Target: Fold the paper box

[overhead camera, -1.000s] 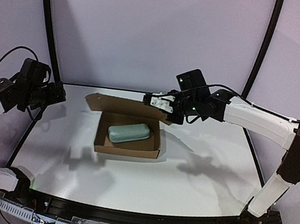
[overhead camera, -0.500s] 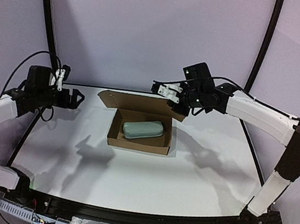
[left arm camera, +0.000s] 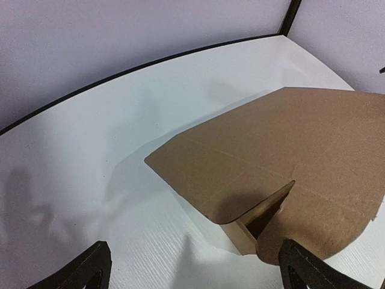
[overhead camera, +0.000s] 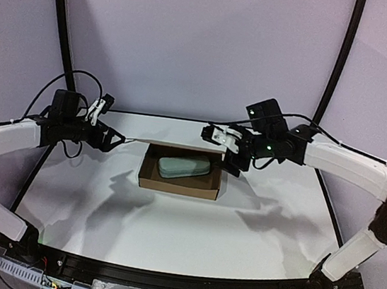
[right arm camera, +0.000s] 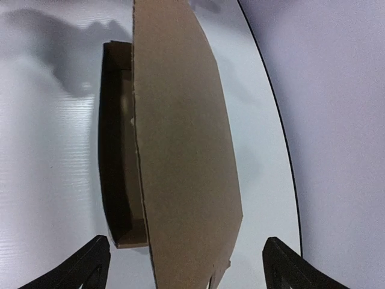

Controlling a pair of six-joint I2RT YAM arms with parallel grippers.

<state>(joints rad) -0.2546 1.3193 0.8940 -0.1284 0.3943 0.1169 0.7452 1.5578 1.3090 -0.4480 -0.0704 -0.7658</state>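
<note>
Partly lid-hidden paper box [right arm camera: 180, 150], dark interior

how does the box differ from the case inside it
The box is brown, angular cardboard; the case is pale grey-green and rounded. The box is far larger and holds the case. The box stands open on top; the case lies flat inside it. Both are oblong.

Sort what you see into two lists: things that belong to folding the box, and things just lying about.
Belongs to the job: paper box, left gripper, right gripper.
Just lying about: pale grey-green case inside the box; white table.
</note>
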